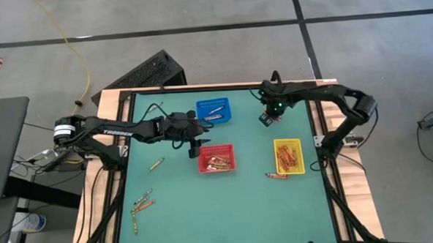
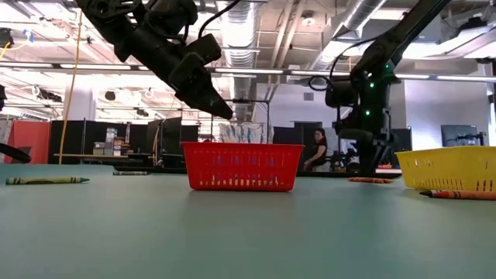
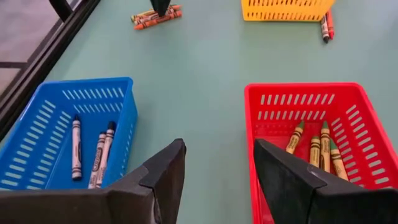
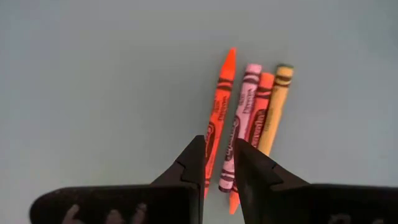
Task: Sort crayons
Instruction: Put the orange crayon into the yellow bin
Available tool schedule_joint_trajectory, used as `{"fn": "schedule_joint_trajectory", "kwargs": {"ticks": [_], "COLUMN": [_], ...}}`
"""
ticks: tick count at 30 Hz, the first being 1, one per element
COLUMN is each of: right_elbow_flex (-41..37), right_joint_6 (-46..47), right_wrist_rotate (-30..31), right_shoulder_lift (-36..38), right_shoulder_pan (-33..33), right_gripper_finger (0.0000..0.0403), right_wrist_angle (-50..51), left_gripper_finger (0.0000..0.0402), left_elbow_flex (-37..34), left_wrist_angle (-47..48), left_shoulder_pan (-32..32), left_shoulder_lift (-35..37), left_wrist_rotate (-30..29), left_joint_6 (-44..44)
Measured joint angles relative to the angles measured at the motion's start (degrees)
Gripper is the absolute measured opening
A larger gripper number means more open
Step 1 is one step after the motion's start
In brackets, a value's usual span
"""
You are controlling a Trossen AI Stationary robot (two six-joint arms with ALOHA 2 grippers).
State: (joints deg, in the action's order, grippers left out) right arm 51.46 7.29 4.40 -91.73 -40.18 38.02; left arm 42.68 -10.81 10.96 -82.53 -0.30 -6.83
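Several crayons (image 4: 249, 112) (orange, pink, orange, yellow-orange) lie side by side on the green table near its far edge. My right gripper (image 4: 219, 149) points down over their near ends with its fingers a narrow gap apart; it also shows in the high view (image 1: 268, 119). My left gripper (image 3: 217, 149) hangs open and slanting down between the blue basket (image 3: 68, 137) and the red basket (image 3: 311, 124), holding nothing. The blue basket holds pale crayons (image 3: 93, 152), and the red basket holds yellowish ones (image 3: 317, 146). My right gripper stands over the orange crayon (image 4: 214, 134) and the pink crayon next to it, fingers pointing down along them. The crayons lie flat on the table. Whether the fingertips touch them, I cannot tell.
A yellow basket (image 1: 289, 156) with orange crayons stands at the right, with loose crayons (image 1: 277, 176) beside its near edge. More loose crayons lie at the left (image 1: 156, 164) and near left (image 1: 142, 204). The rest of the near half of the table (image 1: 228, 216) is bare.
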Motion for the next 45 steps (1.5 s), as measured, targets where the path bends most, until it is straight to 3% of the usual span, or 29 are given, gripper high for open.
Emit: {"fn": "schedule_joint_trajectory", "kwargs": {"ticks": [11,20,25,28,37,41,45], "right_elbow_flex": [0.0,0.44,0.38,0.48,1.62,1.77,1.7], "right_joint_6": [-0.28,-0.91,-3.26,-3.15,3.12,11.06,23.22], "right_wrist_rotate": [0.0,-0.29,0.56,0.46,-5.47,-6.48,-5.02], "right_shoulder_lift": [-1.54,-7.35,-7.09,-4.63,9.79,17.9,24.56], "right_shoulder_pan": [0.74,0.88,2.18,2.88,6.75,12.08,21.35], "right_gripper_finger": [0.0076,0.0074,0.0037,0.0008,0.0003,0.0003,0.0003], "right_wrist_angle": [-1.09,-1.01,-0.97,-0.98,4.31,11.23,17.35], "left_gripper_finger": [0.018,0.018,0.018,0.018,0.018,0.018,0.018], "left_elbow_flex": [0.0,-0.02,-0.02,-0.02,-0.02,-0.02,-0.02], "left_wrist_angle": [-0.13,-0.03,-0.02,-0.02,0.33,0.86,0.85], "left_shoulder_pan": [0.0,0.0,0.01,0.02,0.02,0.02,0.02], "left_shoulder_lift": [-0.01,-0.01,-0.02,-0.02,-0.02,-0.02,-0.02], "left_wrist_rotate": [-0.09,-0.11,-0.11,-0.11,-0.11,-0.11,-0.11], "left_joint_6": [-0.85,-0.79,-0.81,-0.76,-0.2,-0.23,-1.17]}}
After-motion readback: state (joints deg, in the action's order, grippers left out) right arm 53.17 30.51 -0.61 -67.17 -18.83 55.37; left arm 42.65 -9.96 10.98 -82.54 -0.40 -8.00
